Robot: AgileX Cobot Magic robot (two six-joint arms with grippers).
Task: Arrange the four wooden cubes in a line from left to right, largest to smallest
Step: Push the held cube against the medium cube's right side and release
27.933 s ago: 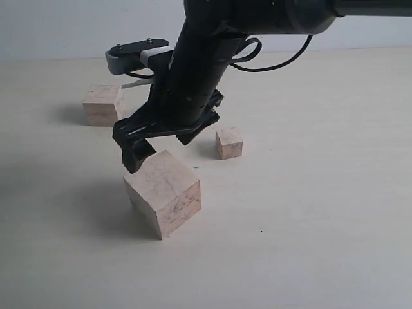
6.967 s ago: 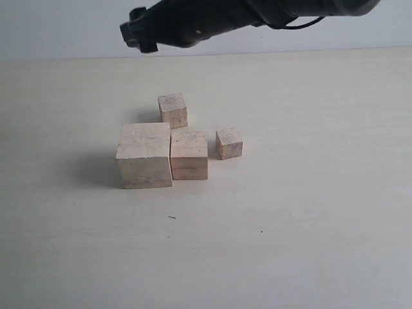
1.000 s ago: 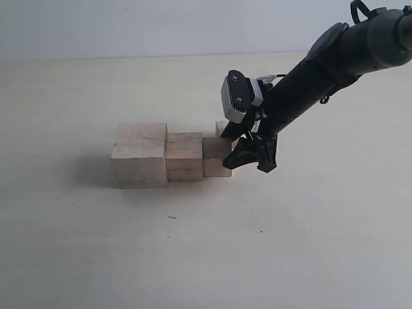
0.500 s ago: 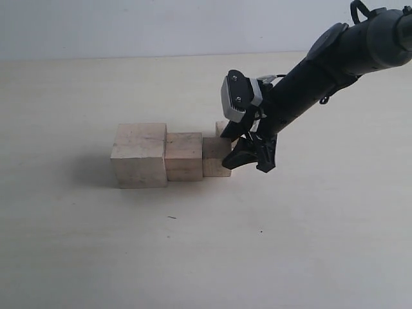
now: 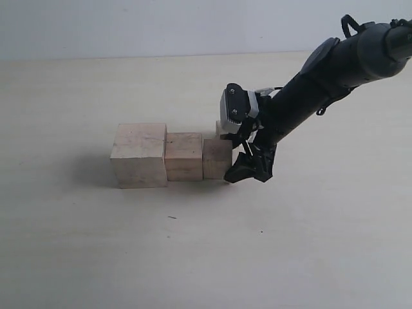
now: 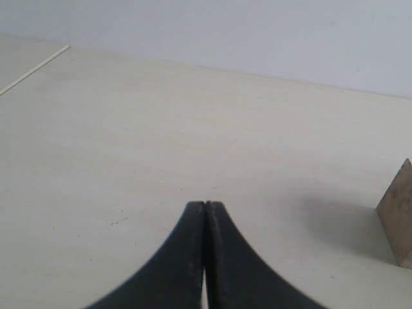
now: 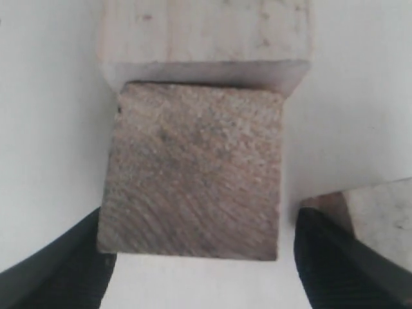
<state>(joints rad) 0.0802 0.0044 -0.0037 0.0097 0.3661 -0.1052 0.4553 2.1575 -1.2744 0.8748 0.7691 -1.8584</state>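
**Exterior view.**
- Hidden: you see only a top corner of the smallest cube (image 5: 221,128), just behind the third cube (image 5: 217,158); the right arm covers the rest. The far finger of the right gripper (image 5: 246,168) shows at the third cube's top right, by its back edge. The left gripper is not in this view.
- Change: half a second back the gripper overlapped the third cube's right edge. Now it sits lower and still slightly overlaps that edge. Seven seconds back the third cube stood behind the others.
- Look: pale wood with faint grain. The second cube (image 5: 184,156) touches the third cube's left face, and the largest cube (image 5: 140,154) touches the second beyond it. The tops step down toward the third cube.

**Right wrist view.**
- The third cube (image 7: 193,174) shows a darker end-grain face.
- The right gripper (image 7: 196,257) stands spread, one finger on each side. There is a clear gap at one finger; you cannot tell whether the other touches. Nothing is gripped.
- The second cube (image 7: 206,38) beyond it is cut off by the frame.
- The smallest cube (image 7: 380,212) is cut off and partly behind a finger.

**Left wrist view.**
- The left gripper (image 6: 205,257) has its fingers pressed together on nothing, above the table (image 6: 129,129).
- A cube corner (image 6: 398,215) is cut off at the edge. You cannot tell which cube it is.
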